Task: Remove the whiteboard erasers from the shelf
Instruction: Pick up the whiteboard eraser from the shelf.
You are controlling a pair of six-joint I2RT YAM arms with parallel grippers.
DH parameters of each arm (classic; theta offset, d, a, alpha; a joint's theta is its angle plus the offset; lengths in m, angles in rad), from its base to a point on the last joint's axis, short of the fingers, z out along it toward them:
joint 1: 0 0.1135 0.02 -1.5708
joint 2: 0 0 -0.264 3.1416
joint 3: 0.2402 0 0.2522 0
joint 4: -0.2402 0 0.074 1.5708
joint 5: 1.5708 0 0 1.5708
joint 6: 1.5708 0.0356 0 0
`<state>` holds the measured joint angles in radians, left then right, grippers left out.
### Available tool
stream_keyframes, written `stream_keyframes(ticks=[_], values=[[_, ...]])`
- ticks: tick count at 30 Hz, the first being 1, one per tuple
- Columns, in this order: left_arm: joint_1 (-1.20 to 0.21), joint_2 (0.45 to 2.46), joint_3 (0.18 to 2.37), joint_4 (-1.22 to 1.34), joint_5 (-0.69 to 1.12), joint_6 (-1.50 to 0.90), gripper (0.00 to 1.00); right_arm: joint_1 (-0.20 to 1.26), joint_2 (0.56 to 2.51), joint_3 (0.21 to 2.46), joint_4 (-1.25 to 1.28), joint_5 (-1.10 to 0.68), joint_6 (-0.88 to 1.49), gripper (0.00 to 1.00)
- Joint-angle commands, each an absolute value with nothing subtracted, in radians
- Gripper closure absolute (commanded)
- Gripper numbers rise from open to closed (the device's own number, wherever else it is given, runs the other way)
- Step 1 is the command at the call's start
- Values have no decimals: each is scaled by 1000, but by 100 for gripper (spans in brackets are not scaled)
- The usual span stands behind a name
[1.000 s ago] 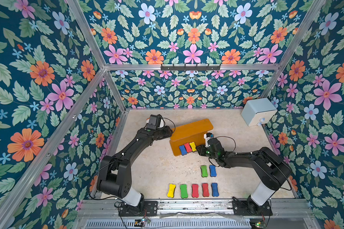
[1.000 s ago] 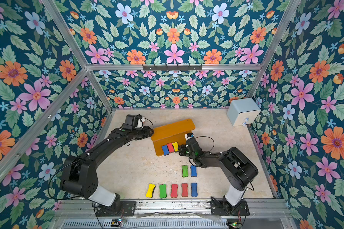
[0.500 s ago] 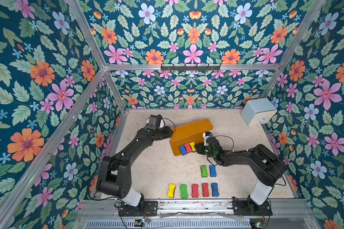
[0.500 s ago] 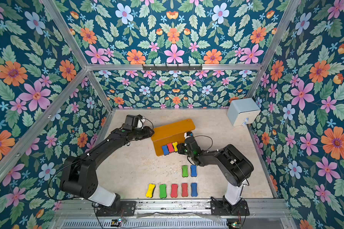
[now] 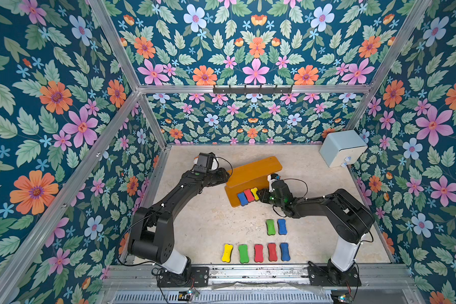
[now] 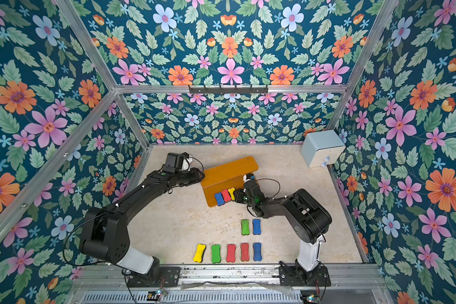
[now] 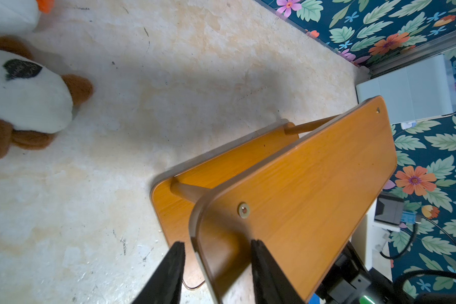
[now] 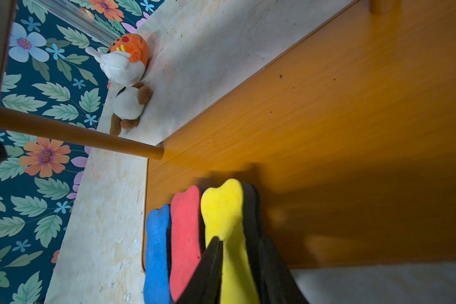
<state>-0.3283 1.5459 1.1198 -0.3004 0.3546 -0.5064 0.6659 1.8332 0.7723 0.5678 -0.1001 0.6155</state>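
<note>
The right gripper [image 8: 238,242], having moved in, now has its open fingers around the yellow eraser [image 8: 223,208]; the left gripper [image 7: 217,243] pinches the shelf [image 7: 313,184] steady.

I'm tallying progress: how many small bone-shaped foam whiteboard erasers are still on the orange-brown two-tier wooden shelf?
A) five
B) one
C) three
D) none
C: a blue eraser, a red eraser and a yellow eraser stand side by side on the lower board of the orange-brown shelf.
</note>
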Motion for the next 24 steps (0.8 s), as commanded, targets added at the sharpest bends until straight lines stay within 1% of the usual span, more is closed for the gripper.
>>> stream_keyframes(ticks=[1,6,11,18,24], values=[[-327,1548,1119,-315,358,-497,54,667,1840,766,578,-103,616,70],[-327,1546,1119,-314,359,-496,54,667,1857,761,582,-106,620,71],[-327,1548,1119,-313,361,-496,54,667,1864,755,583,-104,622,74],[-327,1545,1120,-313,360,-496,54,666,1857,739,571,-87,621,82],[-328,1542,1119,-315,356,-496,53,667,1843,723,571,-77,627,86]])
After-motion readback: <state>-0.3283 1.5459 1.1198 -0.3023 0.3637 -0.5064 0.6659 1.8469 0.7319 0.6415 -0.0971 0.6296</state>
